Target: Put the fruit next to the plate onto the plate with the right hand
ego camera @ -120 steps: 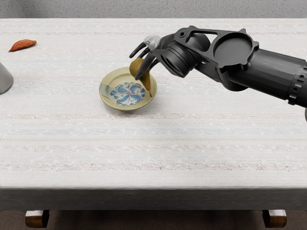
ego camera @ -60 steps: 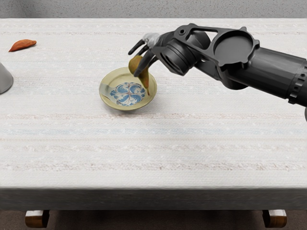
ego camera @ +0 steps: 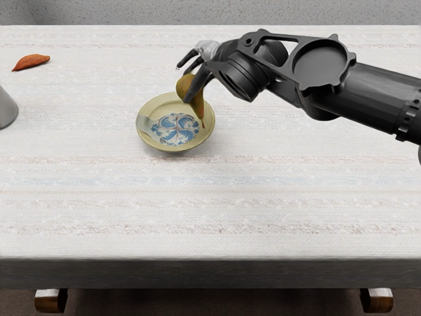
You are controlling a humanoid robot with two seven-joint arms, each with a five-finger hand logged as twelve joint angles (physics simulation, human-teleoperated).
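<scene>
Your right hand (ego camera: 199, 66) has its fingers closed round the fruit (ego camera: 187, 86), gripping its upper end. The fruit hangs tilted over the far right rim of the plate (ego camera: 146, 116), tip low inside; you cannot tell if it touches. An orange piece (ego camera: 31, 62) lies well apart, far left on the table (ego camera: 263, 191)

Rendered domestic dining setting. The frame is filled by a wide table covered in pale striped woven cloth (ego camera: 263, 197); brown wooden feet (ego camera: 50, 299) are seen at the lower corners, a plain grey wall (ego camera: 197, 12) across the top, and a yellow-rimmed, blue-patterned ceramic plate (ego camera: 152, 106) left of centre.
</scene>
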